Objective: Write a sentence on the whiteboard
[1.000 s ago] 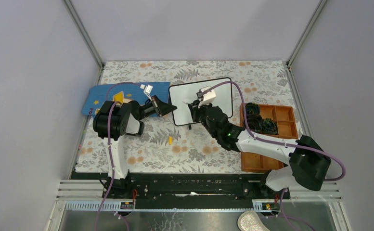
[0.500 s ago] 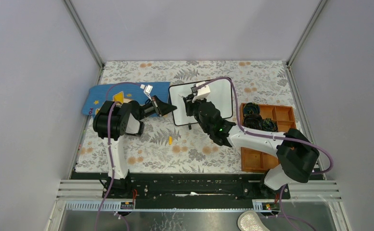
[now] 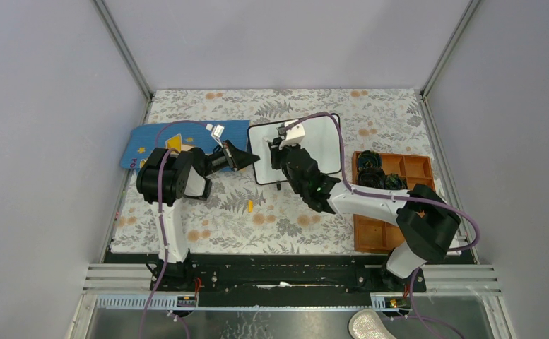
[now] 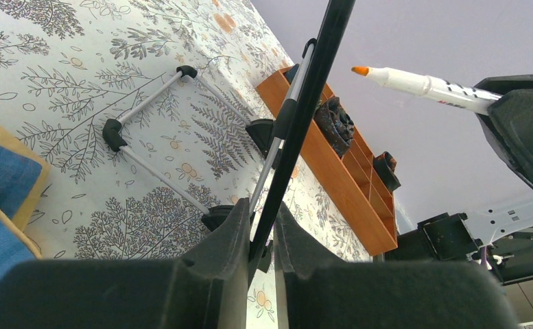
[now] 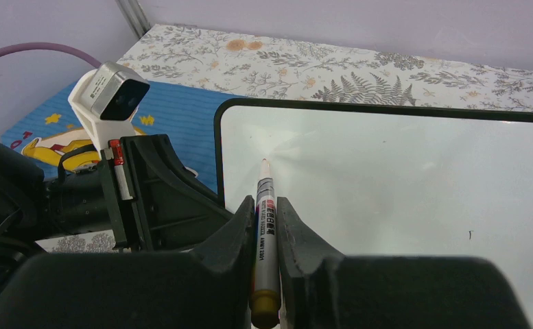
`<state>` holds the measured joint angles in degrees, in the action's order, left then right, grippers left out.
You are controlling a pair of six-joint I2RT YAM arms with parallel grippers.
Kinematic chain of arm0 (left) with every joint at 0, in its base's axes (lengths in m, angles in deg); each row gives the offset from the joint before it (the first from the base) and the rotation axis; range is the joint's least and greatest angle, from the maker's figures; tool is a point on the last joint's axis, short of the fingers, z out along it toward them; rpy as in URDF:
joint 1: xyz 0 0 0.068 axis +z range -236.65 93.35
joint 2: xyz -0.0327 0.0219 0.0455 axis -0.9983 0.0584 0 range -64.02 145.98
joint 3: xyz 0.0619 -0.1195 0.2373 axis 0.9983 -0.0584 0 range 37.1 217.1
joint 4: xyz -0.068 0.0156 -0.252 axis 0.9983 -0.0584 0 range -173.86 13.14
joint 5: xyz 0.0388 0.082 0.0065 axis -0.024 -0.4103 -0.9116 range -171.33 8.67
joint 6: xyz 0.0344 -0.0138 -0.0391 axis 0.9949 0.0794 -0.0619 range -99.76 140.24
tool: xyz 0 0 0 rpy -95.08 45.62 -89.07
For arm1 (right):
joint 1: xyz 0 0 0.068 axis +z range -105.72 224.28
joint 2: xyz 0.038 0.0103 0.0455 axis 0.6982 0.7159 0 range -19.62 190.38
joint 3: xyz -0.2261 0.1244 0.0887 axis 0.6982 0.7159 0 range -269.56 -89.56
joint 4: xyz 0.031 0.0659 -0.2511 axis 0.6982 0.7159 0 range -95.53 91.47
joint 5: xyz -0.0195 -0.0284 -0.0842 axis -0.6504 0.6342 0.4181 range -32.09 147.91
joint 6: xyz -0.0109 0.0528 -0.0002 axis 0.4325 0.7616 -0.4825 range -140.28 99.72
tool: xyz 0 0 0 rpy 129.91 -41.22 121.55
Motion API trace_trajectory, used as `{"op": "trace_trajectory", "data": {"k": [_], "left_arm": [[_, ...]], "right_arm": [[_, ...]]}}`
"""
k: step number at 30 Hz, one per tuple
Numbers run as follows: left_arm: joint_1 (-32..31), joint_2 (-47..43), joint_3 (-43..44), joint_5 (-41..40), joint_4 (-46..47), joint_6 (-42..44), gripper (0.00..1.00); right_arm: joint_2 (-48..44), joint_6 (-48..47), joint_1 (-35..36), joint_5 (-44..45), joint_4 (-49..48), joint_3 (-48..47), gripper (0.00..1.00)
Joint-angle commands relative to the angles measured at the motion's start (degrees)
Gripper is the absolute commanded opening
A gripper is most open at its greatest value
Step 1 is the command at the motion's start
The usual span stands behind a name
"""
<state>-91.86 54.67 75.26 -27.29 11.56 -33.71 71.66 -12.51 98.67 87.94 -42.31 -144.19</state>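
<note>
Jaws of right gripper (image 5: 265,209) narrow, pinching one marker (image 5: 265,195); tip points at one whiteboard (image 5: 400,185), close to face near its left edge, contact unclear. Left gripper (image 4: 262,214) also narrow, clamped on whiteboard's thin black frame at left side. Two grippers, both gripping. Whiteboard propped tilted, centre of scene toward far side. One blue mat (image 3: 140,141) left of it, one orange tray (image 3: 372,239) right

table cover (image 3: 278,222): pale cloth printed with grey ferns and orange flowers. mat (image 3: 144,138): blue, with yellow stars and a yellow figure, lying at the far left. tray (image 3: 418,168): orange, divided into compartments, at the right; dark round items (image 3: 372,176) in its left compartments. small orange bit (image 3: 250,205): loose on the cloth.
</note>
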Motion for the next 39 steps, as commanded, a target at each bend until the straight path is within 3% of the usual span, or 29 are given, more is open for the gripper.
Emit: {"op": "trace_trajectory", "data": {"k": [1,39], "left_arm": [[-0.2,-0.1,-1.1,0.5,3.4,0.9,0.16],[-0.4,0.1,-1.1,0.5,3.4,1.2,0.15]], "right_arm": [[0.8,0.2,0.3,2.1,-4.2,-3.5,0.0],[1.0,5.0,-1.1,1.7,0.4,3.3,0.0]]}}
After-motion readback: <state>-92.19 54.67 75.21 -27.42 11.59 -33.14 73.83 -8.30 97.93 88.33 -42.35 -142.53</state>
